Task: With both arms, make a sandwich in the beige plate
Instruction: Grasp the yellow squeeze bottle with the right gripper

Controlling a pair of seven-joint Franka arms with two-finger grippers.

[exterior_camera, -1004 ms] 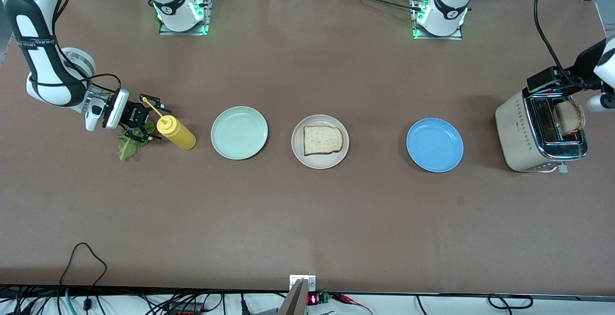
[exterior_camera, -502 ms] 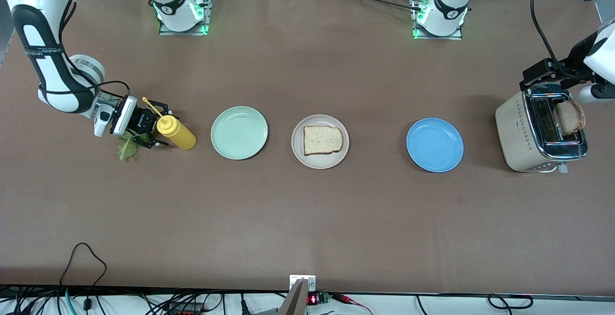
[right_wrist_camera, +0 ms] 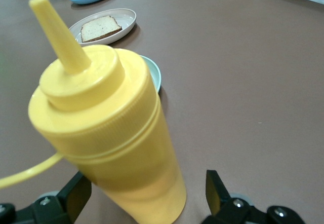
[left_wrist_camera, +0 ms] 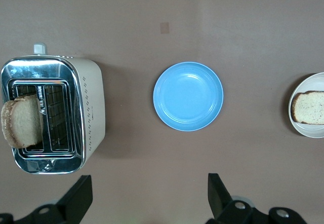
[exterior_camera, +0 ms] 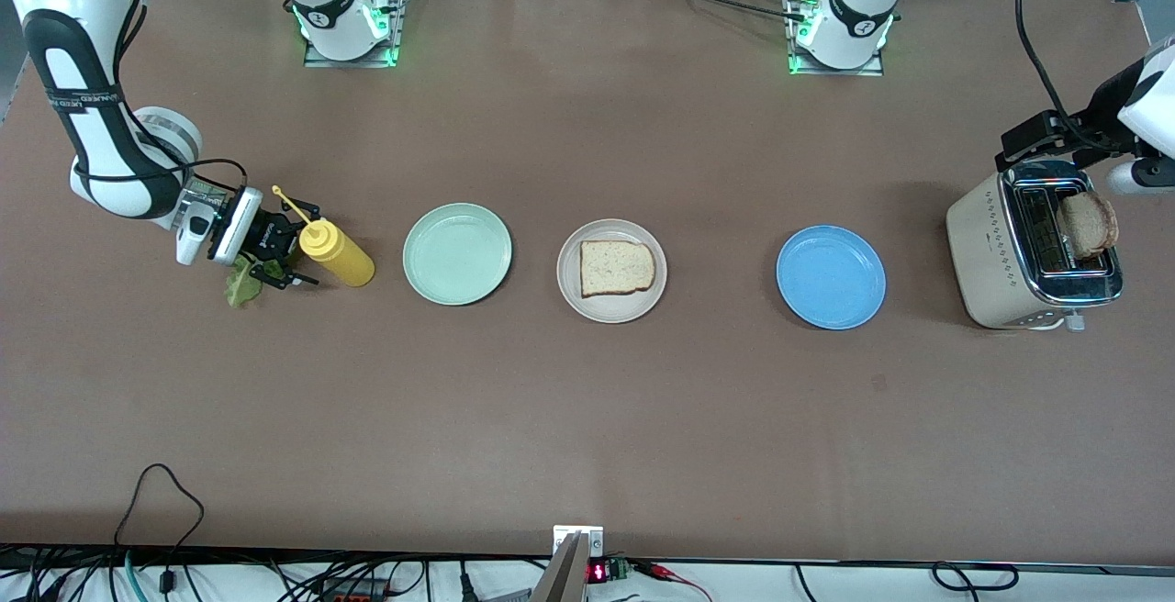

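Fingers: both pairs spread, empty.
Right gripper (exterior_camera: pixel 280 253): has slid over lettuce (exterior_camera: pixel 240 288), mid-left (beside mustard bottle (exterior_camera: pixel 336 254)).
Left gripper (left_wrist_camera: pixel 147 196): hovers clear above toaster (exterior_camera: pixel 1028 253); toast unfetched.

Bright even overhead light, soft shadows, sharp.

Glossy chrome-topped toaster (left_wrist_camera: pixel 53 115), seemingly plastic yellow bottle (right_wrist_camera: pixel 109 138), matt brown table (exterior_camera: pixel 587 418).
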